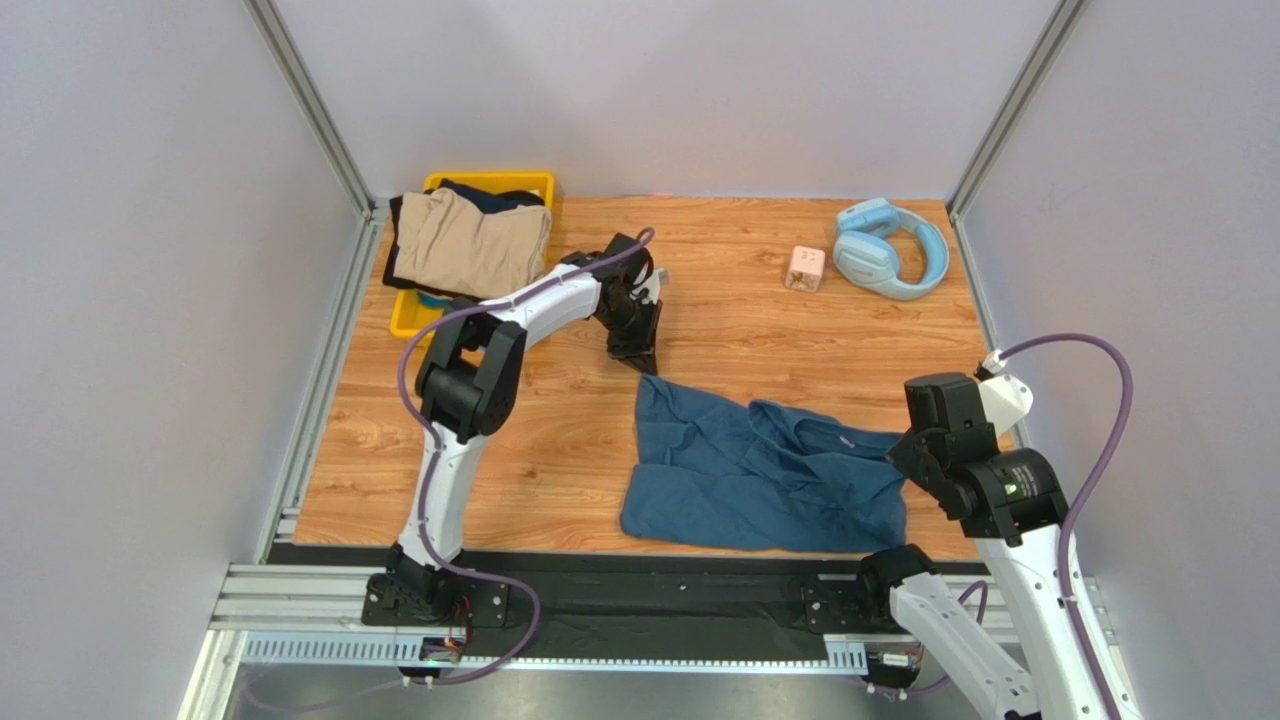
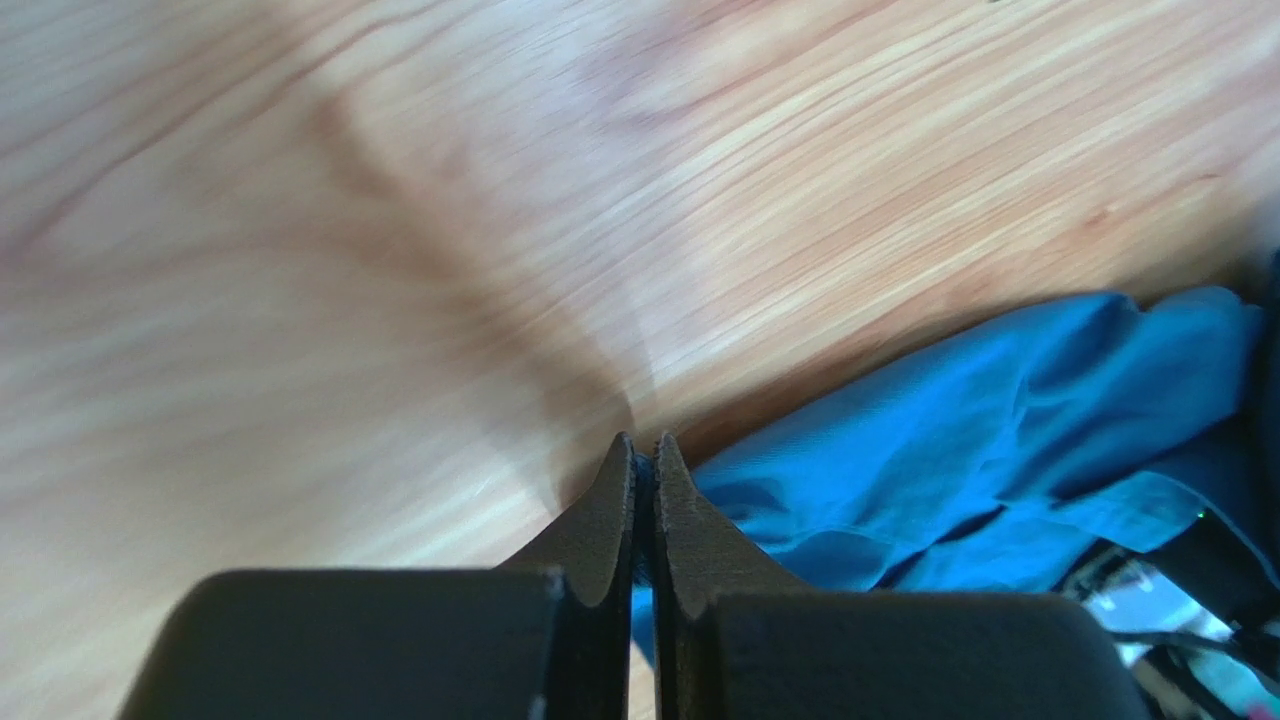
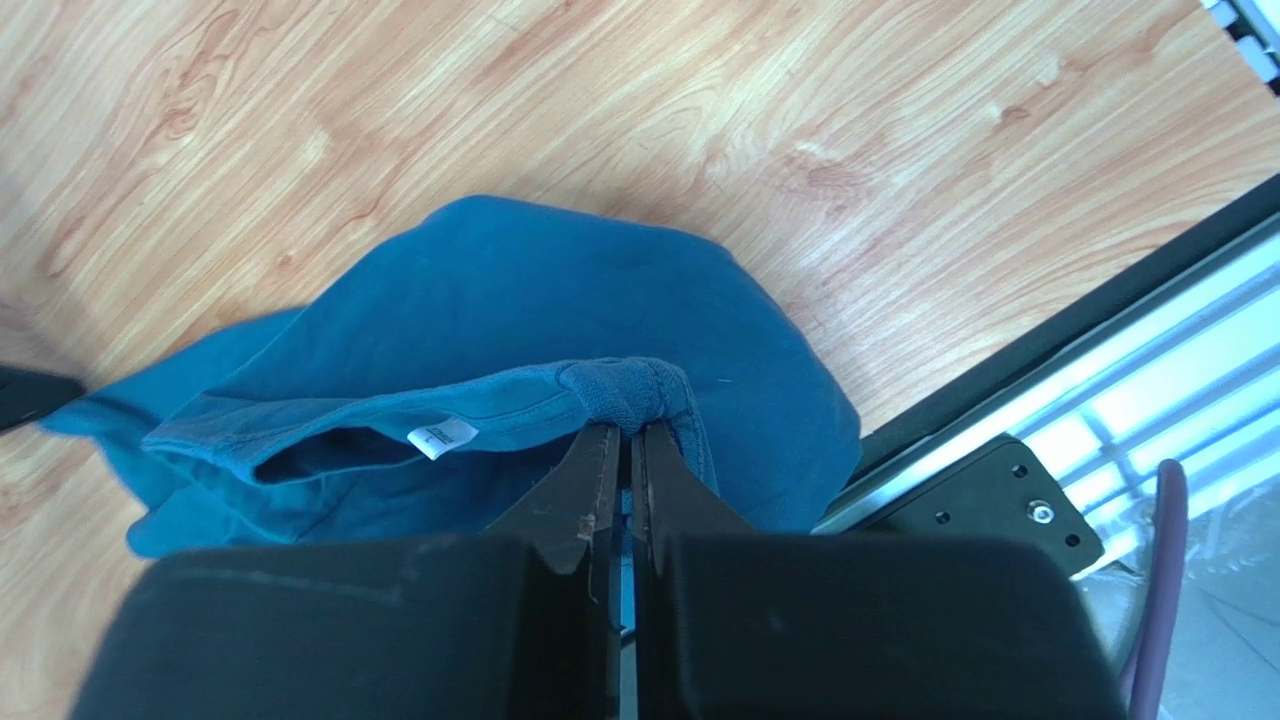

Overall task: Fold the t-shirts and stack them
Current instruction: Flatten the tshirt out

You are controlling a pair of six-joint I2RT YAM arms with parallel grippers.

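The dark teal-blue t-shirt lies crumpled on the wooden table near the front edge. My left gripper is at the shirt's far left corner. In the left wrist view it is shut, with a sliver of blue cloth between the tips. My right gripper is at the shirt's right end. In the right wrist view it is shut on the bunched collar of the shirt, beside the white label. Tan and dark navy garments lie bunched at the back left.
A yellow bin holds the tan and navy garments. Light-blue headphones and a small pink cube lie at the back right. The table's metal front rail runs close to my right gripper.
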